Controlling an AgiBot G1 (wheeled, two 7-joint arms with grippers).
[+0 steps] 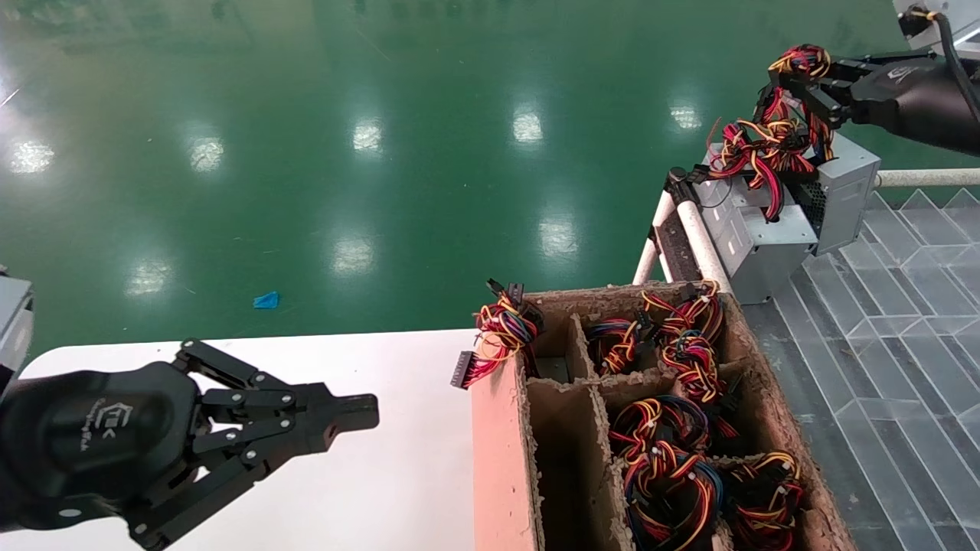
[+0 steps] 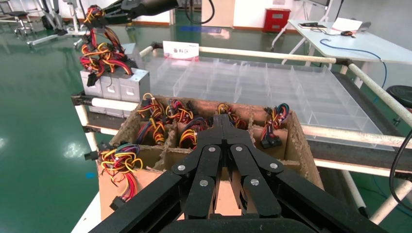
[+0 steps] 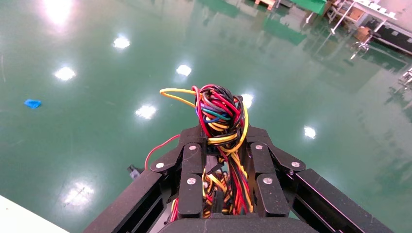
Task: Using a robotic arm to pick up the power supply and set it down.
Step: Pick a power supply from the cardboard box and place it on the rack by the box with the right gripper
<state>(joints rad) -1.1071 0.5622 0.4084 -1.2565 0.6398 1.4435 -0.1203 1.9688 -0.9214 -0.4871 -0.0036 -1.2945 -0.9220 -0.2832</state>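
At the far right, my right gripper [image 1: 800, 73] is shut on the coloured wire bundle [image 1: 769, 141] of a grey metal power supply [image 1: 842, 187]. The case hangs under the wires, next to other grey supplies [image 1: 754, 241] on the rack edge; I cannot tell whether it rests on them. In the right wrist view the wire bundle [image 3: 218, 109] sticks up between the fingers of the right gripper [image 3: 221, 133], with green floor beyond. My left gripper [image 1: 367, 413] is shut and holds nothing over the white table [image 1: 383, 474]; the left gripper [image 2: 222, 119] points at the cardboard box [image 2: 291, 141].
A divided cardboard box [image 1: 501, 451] holds several wired power supplies, with one wire bundle [image 1: 498, 333] hanging over its corner. A clear compartment tray [image 1: 903, 306] lies on the rack to the right, behind white pipe rails [image 1: 700, 237]. Green floor lies beyond.
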